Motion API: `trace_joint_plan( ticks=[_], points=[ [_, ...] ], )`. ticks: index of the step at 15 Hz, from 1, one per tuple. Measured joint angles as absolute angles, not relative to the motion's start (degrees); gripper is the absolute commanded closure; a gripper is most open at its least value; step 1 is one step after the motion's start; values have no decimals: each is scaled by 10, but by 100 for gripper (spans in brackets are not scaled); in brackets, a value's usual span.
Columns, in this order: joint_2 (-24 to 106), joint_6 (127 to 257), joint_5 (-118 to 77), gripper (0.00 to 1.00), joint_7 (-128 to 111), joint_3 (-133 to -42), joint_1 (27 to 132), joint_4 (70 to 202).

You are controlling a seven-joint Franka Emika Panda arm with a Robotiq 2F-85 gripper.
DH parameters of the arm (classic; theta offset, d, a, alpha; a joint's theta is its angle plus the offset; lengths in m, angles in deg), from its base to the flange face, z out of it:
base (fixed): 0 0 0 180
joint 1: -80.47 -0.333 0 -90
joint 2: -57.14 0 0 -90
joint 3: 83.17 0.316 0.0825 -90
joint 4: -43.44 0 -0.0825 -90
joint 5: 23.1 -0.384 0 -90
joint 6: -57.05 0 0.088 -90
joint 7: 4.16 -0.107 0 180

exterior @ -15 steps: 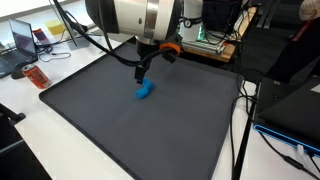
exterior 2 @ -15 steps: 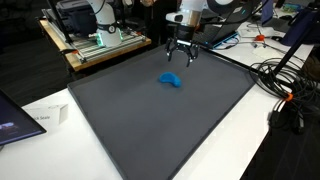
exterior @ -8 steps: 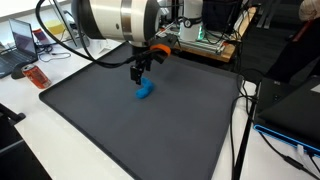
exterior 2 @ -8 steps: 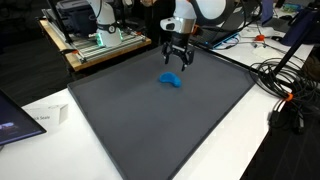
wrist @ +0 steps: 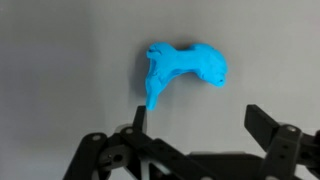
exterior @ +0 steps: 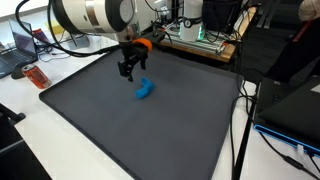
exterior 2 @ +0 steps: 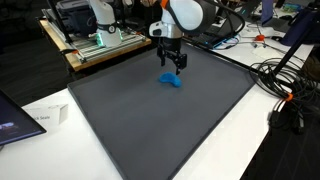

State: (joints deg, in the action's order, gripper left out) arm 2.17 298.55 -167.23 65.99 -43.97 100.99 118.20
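A small bright blue soft object [wrist: 183,68], crumpled and curved, lies on the dark grey mat [exterior: 150,130]. It shows in both exterior views [exterior: 145,90] [exterior 2: 172,81]. My gripper [wrist: 198,118] hangs a little above the mat with its black fingers [wrist: 267,125] spread wide and nothing between them. In the wrist view the blue object sits just beyond the fingertips, its lower tip near the left finger. In the exterior views the gripper [exterior: 128,70] [exterior 2: 172,66] stands just beside the object, apart from it.
The mat covers a white table [exterior 2: 60,110]. A laptop [exterior: 22,40] and an orange item [exterior: 37,76] lie off the mat's edge. Cables [exterior 2: 285,85] trail at one side. A wooden bench with equipment [exterior 2: 100,40] stands behind.
The arm has shifted a little sideways and turned its wrist, bringing the open gripper closer to the blue object. The object has not moved.
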Motion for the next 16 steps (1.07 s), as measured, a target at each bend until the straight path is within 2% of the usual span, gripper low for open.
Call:
trace_joint_plan(
  ticks=[16],
  points=[
    [-28,2986,-1672,0,684,-319,1176,1183]
  ],
)
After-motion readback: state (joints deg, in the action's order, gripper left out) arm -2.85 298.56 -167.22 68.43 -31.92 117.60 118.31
